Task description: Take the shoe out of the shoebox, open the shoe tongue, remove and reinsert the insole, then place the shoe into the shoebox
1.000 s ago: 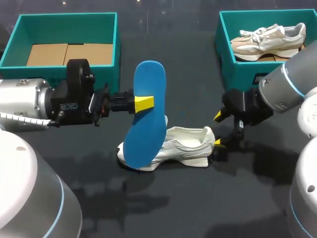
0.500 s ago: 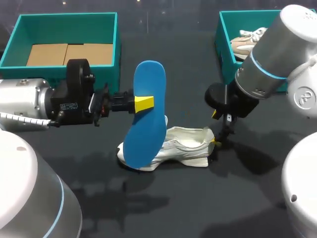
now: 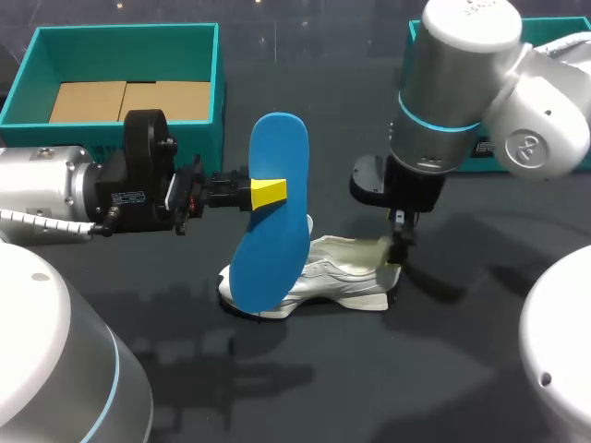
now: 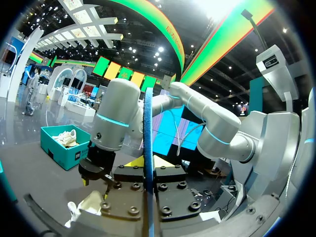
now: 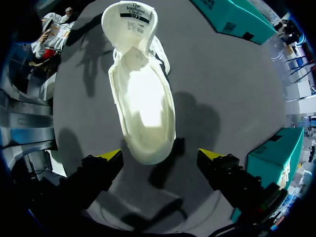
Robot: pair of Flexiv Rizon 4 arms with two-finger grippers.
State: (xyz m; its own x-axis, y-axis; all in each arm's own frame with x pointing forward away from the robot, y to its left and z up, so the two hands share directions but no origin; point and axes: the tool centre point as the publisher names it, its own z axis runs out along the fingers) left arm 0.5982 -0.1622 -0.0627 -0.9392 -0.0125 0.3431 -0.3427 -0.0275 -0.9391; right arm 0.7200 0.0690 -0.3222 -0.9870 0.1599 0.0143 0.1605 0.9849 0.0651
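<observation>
The left gripper (image 3: 266, 192), coming in from the left, pinches a blue insole (image 3: 277, 148) between its yellow-tipped fingers; one tip lies flat on the face turned toward the head camera. In the left wrist view the insole (image 4: 147, 148) shows edge-on, clamped from both sides in the left gripper (image 4: 147, 183). The insole stands nearly upright over the middle of the dark surface (image 3: 369, 388), its lower end in front of the toe of a white shoe (image 3: 346, 277); whether the two touch cannot be told.

The right gripper (image 3: 399, 249) hangs straight down over the heel at the shoe's right end. From its own wrist the right gripper (image 5: 160, 155) is spread wide; the heel of the shoe (image 5: 143, 98) lies between the yellow tips with a gap on either side, nothing grasped. The shoe rests on its sole, toe to the left, mouth open, its tongue (image 5: 129, 17) turned out at the end away from that gripper.

At the far left stands a teal left shoebox (image 3: 125, 32) lined with cardboard (image 3: 129, 100). At the far right, largely hidden behind the right arm, a teal right shoebox (image 4: 61, 153) holds a beige shoe (image 4: 65, 138).
</observation>
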